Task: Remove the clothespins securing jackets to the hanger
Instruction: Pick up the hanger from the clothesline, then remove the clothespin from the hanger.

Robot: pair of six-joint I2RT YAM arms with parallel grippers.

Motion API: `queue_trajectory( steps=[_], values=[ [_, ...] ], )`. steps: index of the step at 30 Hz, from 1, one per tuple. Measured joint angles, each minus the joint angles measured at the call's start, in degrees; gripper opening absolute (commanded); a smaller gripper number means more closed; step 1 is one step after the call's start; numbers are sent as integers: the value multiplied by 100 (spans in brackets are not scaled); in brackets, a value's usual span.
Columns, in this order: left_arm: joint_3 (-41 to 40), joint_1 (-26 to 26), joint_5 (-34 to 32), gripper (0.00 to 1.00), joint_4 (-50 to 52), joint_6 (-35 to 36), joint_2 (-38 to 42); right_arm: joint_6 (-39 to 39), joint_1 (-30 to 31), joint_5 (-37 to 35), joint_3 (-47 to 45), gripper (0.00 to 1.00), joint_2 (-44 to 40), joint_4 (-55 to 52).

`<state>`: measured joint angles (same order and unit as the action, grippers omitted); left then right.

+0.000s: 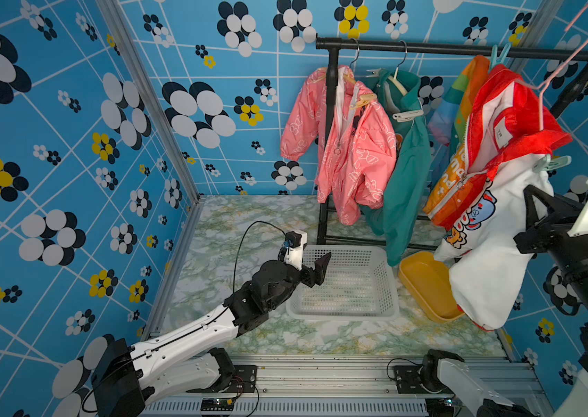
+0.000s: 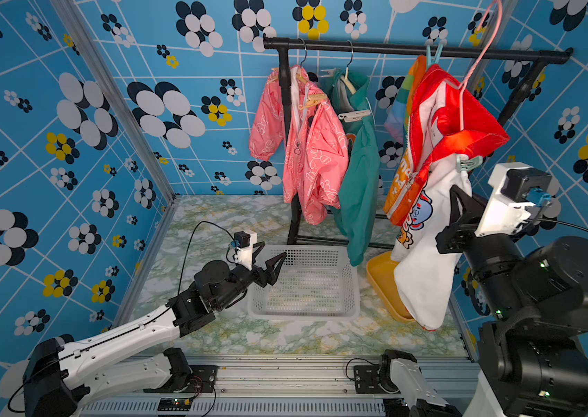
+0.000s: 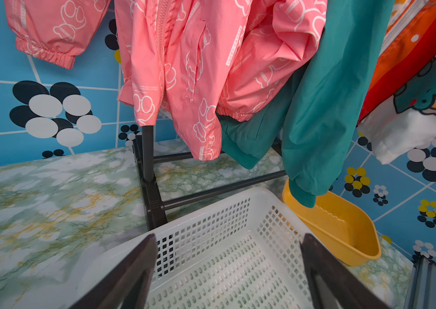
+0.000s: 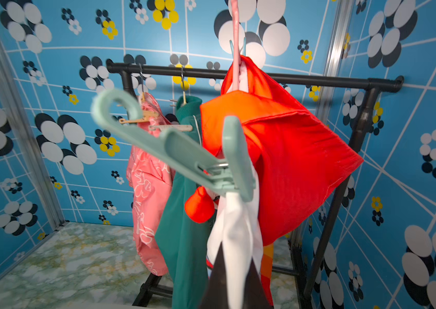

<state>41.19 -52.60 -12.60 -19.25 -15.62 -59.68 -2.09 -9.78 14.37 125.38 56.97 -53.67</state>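
Note:
Two jackets hang on a black rail (image 1: 429, 47): pink (image 1: 350, 151) and teal; a white one with red trim (image 1: 494, 231) is off it. A tan clothespin (image 1: 362, 99) grips the pink one and a whitish-grey clothespin (image 1: 408, 114) the teal one. A pale green clothespin (image 1: 550, 163) (image 4: 184, 155) clamps the white jacket's shoulder. That jacket's pink wire hanger (image 1: 566, 54) is tilted, its hook above the rail. My right gripper (image 1: 528, 191) (image 4: 234, 256) is shut on white fabric just below the green pin. My left gripper (image 1: 323, 261) (image 3: 228, 238) hangs open and empty over the basket.
A white mesh basket (image 1: 346, 315) sits on the marbled table in front of the rack's base. A yellow tub (image 1: 426, 285) leans beside it under the teal sleeve. A pale blue clip (image 1: 500, 54) sits at the rail. Patterned walls close in on three sides.

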Motion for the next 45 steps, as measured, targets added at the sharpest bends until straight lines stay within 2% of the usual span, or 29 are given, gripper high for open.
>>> queue_trajectory(
  steps=[7,16,22,27,32,38,45],
  values=[
    [-66,-37,83,85,2,-22,269,352,-83,1305,562,0,-155,343],
    [-181,-92,46,85,92,-20,802,1215,-271,2723,579,0,-155,1707],
    [-181,-122,-125,84,448,70,1193,1746,-275,3322,-310,0,-155,2741],
    [-181,-155,-396,84,907,136,1768,1799,-208,3703,-896,0,409,2970],
    [-181,-155,-796,84,1349,199,2118,798,713,3626,-774,0,1338,2201],
    [-170,-155,-1132,84,1858,238,2240,-861,2243,2750,-1038,0,1777,802],
    [85,-155,-957,83,2094,236,2203,-1703,2463,1775,-2581,0,1064,588]
  ],
)
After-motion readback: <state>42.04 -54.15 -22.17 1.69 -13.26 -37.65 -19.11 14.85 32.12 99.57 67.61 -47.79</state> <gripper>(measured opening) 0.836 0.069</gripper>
